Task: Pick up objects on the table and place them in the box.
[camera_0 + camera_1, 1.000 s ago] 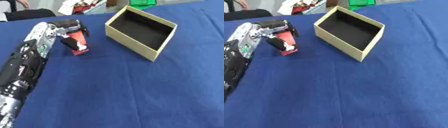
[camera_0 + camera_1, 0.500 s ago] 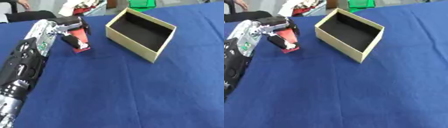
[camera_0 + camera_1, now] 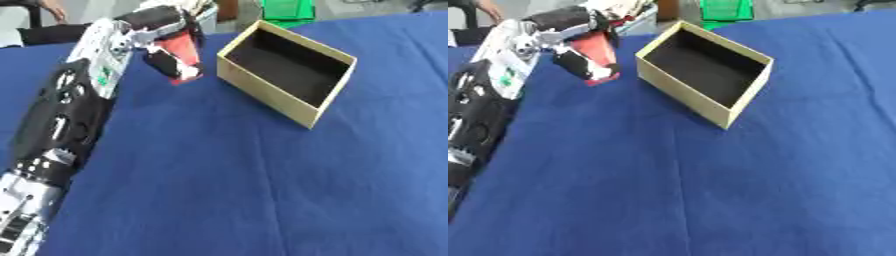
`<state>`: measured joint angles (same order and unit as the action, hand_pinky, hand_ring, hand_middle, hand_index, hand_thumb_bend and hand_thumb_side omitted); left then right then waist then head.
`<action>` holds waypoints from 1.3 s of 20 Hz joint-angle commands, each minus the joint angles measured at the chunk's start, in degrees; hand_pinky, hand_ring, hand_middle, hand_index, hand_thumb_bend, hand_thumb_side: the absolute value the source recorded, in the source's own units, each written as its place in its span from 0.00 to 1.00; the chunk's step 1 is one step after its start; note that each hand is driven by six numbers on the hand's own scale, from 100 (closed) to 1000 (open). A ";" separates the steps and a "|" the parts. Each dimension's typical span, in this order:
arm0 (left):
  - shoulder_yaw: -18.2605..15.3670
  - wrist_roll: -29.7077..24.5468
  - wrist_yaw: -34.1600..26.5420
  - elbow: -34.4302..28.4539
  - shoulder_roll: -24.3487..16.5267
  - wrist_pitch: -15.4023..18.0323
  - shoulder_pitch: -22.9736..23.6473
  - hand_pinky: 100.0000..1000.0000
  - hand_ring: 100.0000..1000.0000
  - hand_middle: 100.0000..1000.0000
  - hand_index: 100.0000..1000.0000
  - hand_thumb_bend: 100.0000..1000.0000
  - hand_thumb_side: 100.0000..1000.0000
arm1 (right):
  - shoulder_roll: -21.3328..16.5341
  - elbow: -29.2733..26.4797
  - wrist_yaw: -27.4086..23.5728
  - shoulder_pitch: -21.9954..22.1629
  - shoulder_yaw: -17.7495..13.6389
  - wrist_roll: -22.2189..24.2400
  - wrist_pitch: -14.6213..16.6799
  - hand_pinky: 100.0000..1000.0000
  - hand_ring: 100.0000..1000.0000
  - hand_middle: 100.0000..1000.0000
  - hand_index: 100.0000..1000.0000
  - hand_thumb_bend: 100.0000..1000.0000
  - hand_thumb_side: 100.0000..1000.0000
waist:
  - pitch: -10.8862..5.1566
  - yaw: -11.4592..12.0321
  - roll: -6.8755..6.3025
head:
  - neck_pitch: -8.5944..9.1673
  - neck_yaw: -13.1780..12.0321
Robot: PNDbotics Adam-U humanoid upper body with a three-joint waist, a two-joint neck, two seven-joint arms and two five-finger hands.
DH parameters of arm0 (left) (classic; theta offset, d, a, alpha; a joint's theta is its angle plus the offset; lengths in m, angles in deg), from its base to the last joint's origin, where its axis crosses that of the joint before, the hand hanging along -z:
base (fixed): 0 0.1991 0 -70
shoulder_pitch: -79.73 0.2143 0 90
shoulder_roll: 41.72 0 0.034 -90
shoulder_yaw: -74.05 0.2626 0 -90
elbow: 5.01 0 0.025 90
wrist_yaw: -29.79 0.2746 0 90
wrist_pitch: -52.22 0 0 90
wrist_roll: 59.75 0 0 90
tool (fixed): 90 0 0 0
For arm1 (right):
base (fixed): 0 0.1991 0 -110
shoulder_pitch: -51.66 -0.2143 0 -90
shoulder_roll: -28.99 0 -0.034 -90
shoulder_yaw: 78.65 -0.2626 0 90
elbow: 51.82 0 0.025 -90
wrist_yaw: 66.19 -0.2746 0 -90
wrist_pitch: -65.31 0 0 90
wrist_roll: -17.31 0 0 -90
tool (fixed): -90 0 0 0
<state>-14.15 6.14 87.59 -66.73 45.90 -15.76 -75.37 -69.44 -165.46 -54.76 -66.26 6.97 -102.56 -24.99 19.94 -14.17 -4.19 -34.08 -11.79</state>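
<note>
Currently you are holding a red object in the left hand, with the fingers curled round it at the far left of the scene. Part of the object is showing red between the fingers, and a pale fingertip of the hand is showing at its lower end; what kind of thing it is cannot be told. It is hanging clear of the blue surface, just to the left of the box, with a narrow gap of blue cloth showing between the two.

Your left arm, black with silver joints, is reaching in from the near left corner and running along the left edge toward the far side. The right hand is appearing in neither view.

The box is sitting open on the surface in the far middle of the scene, turned at an angle so that one corner is pointing toward the near right. Its outer walls are tan and its inside is dark, and nothing is visible lying in it.

Beyond the far edge of the surface, a green item is standing behind the box, and some red and white clutter is lying just behind the left hand.
</note>
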 commanded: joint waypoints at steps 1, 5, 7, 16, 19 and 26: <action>-0.77 3.34 3.41 -1.89 0.69 -0.30 -2.22 0.64 0.49 0.33 0.65 0.04 0.00 | 0.00 -0.95 -0.65 -1.73 0.10 0.28 0.61 0.74 0.73 0.77 0.77 0.00 0.84 | -0.70 -0.90 0.55 | 1.50 -2.59; -1.16 8.04 7.50 -2.27 1.83 -0.74 -3.18 0.64 0.50 0.33 0.65 0.05 0.00 | 1.31 -0.95 -1.17 -3.53 0.68 0.78 1.20 0.74 0.73 0.77 0.77 0.00 0.84 | -0.10 -3.10 0.51 | 2.39 -5.49; -1.51 10.93 8.98 -2.32 2.22 -1.45 -3.52 0.64 0.49 0.32 0.65 0.05 0.00 | 1.93 -0.95 -1.45 -4.21 1.04 1.13 1.40 0.74 0.73 0.77 0.77 0.00 0.84 | 0.21 -4.06 0.42 | 2.62 -6.34; -2.45 21.21 11.41 -1.38 4.29 -4.00 -4.50 0.62 0.47 0.29 0.63 0.01 0.00 | 3.63 -0.95 -2.26 -5.57 1.95 1.99 1.48 0.74 0.73 0.78 0.77 0.00 0.89 | 1.95 -7.23 -0.34 | 3.72 -8.14; -3.17 26.51 9.17 -0.07 4.68 -3.52 -4.69 0.62 0.47 0.29 0.64 0.00 0.00 | 4.18 -0.95 -2.54 -6.57 2.10 1.65 1.63 0.74 0.73 0.77 0.77 0.00 0.89 | 2.50 -9.12 -0.60 | 4.72 -9.69; -3.68 32.89 6.65 5.01 4.55 1.27 -5.33 0.64 0.54 0.40 0.68 0.00 0.00 | 5.12 -0.95 -3.03 -7.98 2.76 1.73 1.90 0.74 0.73 0.78 0.77 0.00 0.90 | 3.45 -12.61 -1.69 | 5.85 -13.30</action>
<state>-17.33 38.28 94.43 -61.79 51.16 -15.28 -78.98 -63.67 -165.46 -57.43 -73.41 9.83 -100.94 -23.25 24.57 -26.89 -6.38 -29.08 -24.39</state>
